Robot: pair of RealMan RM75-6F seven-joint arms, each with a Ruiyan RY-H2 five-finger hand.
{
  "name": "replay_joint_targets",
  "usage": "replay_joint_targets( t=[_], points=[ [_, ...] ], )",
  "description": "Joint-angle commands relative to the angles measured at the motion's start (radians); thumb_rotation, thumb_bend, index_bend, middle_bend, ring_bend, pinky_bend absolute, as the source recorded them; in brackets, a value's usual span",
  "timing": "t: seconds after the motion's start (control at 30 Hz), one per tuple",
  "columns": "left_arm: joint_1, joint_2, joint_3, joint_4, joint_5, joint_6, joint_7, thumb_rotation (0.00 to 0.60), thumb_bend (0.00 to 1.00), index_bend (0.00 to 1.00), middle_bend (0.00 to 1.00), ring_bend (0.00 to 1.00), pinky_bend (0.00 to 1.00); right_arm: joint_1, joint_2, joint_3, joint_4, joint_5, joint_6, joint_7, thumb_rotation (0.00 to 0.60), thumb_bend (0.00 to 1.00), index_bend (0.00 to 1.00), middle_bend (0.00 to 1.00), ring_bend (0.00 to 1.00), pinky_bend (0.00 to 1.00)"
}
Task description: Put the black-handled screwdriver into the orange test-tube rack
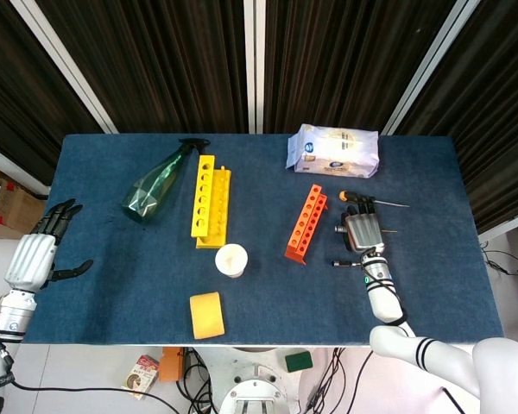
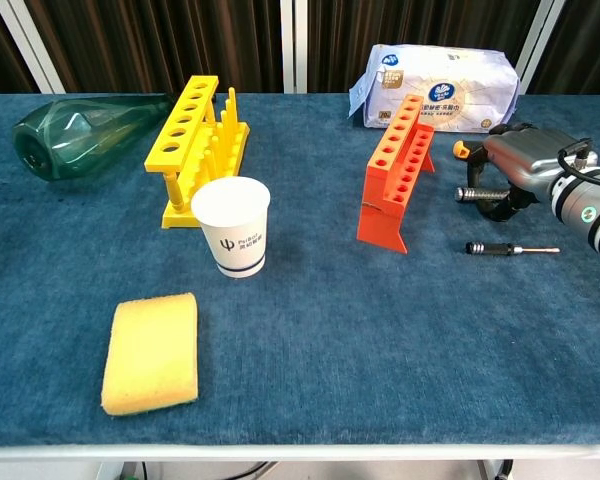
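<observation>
The orange test-tube rack (image 1: 305, 222) (image 2: 398, 170) stands right of the table's middle, its holes empty. Just right of it, a black-handled screwdriver (image 1: 338, 228) (image 2: 469, 193) lies on the cloth with its handle end poking out toward the rack. My right hand (image 1: 361, 231) (image 2: 521, 166) lies over this screwdriver, and its fingers (image 2: 497, 205) curl down around the shaft. My left hand (image 1: 36, 255) hangs over the table's left edge, fingers apart and holding nothing. It shows only in the head view.
An orange-handled screwdriver (image 1: 350, 197) (image 2: 463, 149) lies behind the right hand, a small dark one (image 1: 342, 263) (image 2: 505, 248) in front. A tissue pack (image 1: 332, 150), yellow rack (image 1: 209, 200), green spray bottle (image 1: 155, 185), paper cup (image 1: 231, 259) and yellow sponge (image 1: 207, 315) are also on the table.
</observation>
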Motion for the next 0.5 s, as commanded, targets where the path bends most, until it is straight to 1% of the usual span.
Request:
replay_joint_targets(
  t=[0.03, 0.27, 0.37, 0.5],
  points=[
    [0.000, 0.002, -0.001, -0.002, -0.005, -0.007, -0.004, 0.600, 0.15, 0.09, 0.02, 0.01, 0.16, 0.000, -0.004, -0.001, 0.006, -0.004, -0.001, 0.002, 0.600, 0.44, 0.49, 0.26, 0.00, 0.00],
    [-0.002, 0.002, -0.001, -0.005, -0.006, -0.017, 0.005, 0.600, 0.15, 0.09, 0.02, 0.01, 0.16, -0.010, 0.003, -0.003, -0.004, -0.026, 0.010, 0.020, 0.600, 0.44, 0.52, 0.26, 0.00, 0.00],
    [-0.001, 0.004, -0.002, -0.005, -0.008, -0.019, 0.004, 0.600, 0.15, 0.09, 0.02, 0.01, 0.16, -0.023, 0.021, -0.005, -0.034, -0.051, 0.041, 0.038, 0.600, 0.44, 0.54, 0.27, 0.00, 0.00],
    [-0.002, 0.006, -0.003, -0.006, -0.011, -0.027, 0.008, 0.600, 0.15, 0.09, 0.02, 0.01, 0.16, -0.053, 0.072, -0.010, -0.115, -0.095, 0.097, 0.067, 0.600, 0.44, 0.60, 0.28, 0.00, 0.00]
  ],
)
